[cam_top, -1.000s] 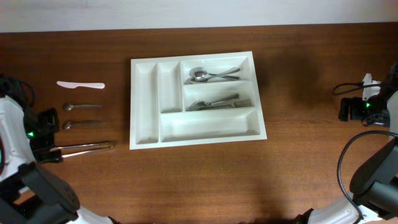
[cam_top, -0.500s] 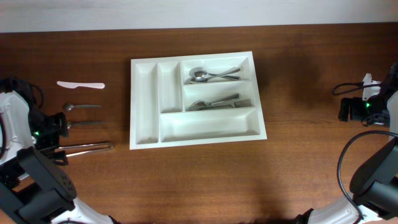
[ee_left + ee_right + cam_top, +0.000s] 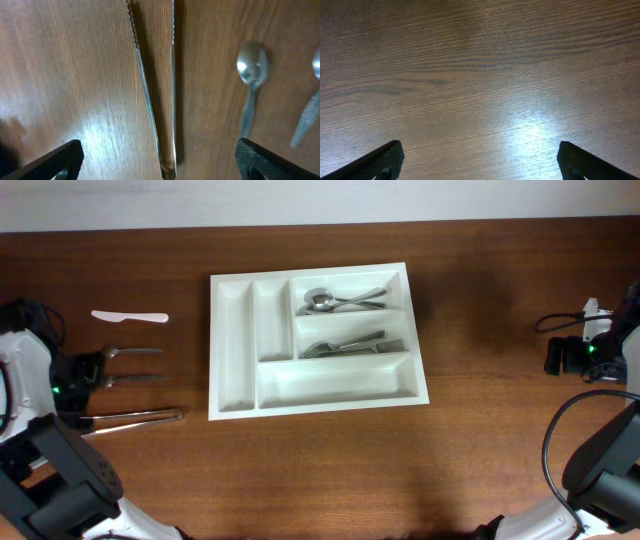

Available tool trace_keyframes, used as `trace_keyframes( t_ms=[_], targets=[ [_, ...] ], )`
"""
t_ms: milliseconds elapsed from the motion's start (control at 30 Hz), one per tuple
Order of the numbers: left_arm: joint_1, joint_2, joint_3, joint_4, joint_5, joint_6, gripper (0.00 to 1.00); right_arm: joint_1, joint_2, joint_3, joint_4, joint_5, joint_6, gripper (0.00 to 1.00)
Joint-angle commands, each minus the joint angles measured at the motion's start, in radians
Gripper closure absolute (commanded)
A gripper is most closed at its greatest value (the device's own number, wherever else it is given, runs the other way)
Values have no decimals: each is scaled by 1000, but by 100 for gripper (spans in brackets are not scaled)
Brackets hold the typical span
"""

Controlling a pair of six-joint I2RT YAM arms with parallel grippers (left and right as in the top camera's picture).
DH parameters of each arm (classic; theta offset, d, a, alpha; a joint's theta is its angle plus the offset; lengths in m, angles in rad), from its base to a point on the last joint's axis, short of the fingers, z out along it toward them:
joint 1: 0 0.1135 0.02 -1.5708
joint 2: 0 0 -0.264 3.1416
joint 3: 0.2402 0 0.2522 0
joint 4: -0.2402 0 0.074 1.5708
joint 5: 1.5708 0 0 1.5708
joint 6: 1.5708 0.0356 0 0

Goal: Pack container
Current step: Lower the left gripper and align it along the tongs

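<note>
Pick-up of tongs judged in hand. Jaws of left gripper were spread, tongs centred between them, ungripped. Descent and closing called for. Well ahead of jaws lay container. Jaws of right gripper were spread, nothing between.

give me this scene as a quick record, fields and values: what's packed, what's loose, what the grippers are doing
container: white cutlery tray, five compartments
packed: spoons in top crosswise slot; forks in middle one
empty slots: bottom crosswise, both narrow ones
loose, left of tray: white plastic knife, two loose spoons, tongs
left gripper: open, above the tongs
right gripper: open, over bare table
</note>
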Motion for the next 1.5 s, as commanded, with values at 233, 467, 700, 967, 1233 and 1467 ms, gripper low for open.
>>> trace_keyframes(
  t_ms=[233,467,700,967,1233,1467],
  targets=[
    [-1,-139,-230,247,5,44,1,-1,-11,1,3,8,7,1],
    [-1,-137,-314,258,-18,-64,1,-1,-11,1,3,8,7,1],
    [0,-137,-354,263,-11,-169,1,-1,-11,1,3,8,7,1],
    [0,-137,-377,357,-23,-74,1,-1,-11,1,3,8,7,1],
    [0,-134,-394,357,-15,-179,1,-1,-11,1,3,8,7,1],
    [0,-134,-446,372,-19,-201,1,-1,-11,1,3,8,7,1]
  ],
)
